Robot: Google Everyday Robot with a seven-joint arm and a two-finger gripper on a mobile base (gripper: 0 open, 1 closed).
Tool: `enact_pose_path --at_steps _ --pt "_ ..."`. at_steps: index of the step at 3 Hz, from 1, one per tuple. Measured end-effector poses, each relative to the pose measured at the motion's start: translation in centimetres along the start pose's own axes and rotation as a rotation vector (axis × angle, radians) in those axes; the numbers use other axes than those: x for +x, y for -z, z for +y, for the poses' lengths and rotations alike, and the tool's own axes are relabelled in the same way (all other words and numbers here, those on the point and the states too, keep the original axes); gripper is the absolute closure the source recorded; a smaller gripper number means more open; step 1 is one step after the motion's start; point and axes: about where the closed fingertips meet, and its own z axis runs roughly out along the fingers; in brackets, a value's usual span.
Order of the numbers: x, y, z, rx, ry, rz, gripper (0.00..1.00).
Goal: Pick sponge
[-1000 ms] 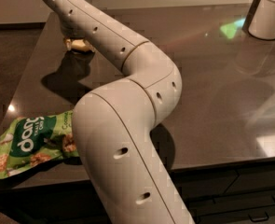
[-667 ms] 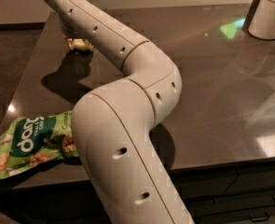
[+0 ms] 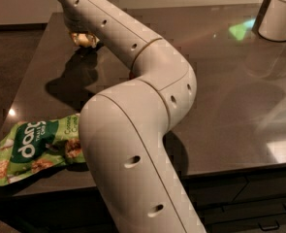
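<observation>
Observer: Materials first, for your log. Arm (image 3: 147, 106): smooth off-white shell made of rounded tubular segments, bent at one fat elbow, with small round holes dotted along it. It runs from near centre to far left.

Checker: Table (image 3: 230, 81): dark, flat, glossy slab. You can see light patches mirrored in it.

Observer: Gripper (image 3: 84, 38): far left of the table, close to the surface, mostly hidden under the arm's last segment. All you get is a small pale-yellow rounded lump with darker parts.

Checker: Jaw opening: shut, but you cannot tell whether anything is held.

Observer: Sponge: you cannot separate it from that yellow lump. If it shows at all, it is there, far left, at the arm's tip.

Checker: Snack bag (image 3: 31, 152): crinkled green film with white lettering, lying flat at the near left corner, its right end behind the arm.

Observer: White container (image 3: 280, 13): smooth upright cylinder at the far right corner.

Checker: Counts for you: one arm, one gripper, one bag, one container. One red speck (image 3: 131, 74) sits at the arm's left edge, with too little showing to name it.
</observation>
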Motion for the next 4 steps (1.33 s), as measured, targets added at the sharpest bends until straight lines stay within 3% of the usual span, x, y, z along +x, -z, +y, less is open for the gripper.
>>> enact_pose_path --at_steps 2,4 --pt "-1.3 5.2 -1.1 0.076 -0.024 -0.05 1.0" --pt "-4.1 10.4 -3.0 0.194 -0.022 -0.157 1.0"
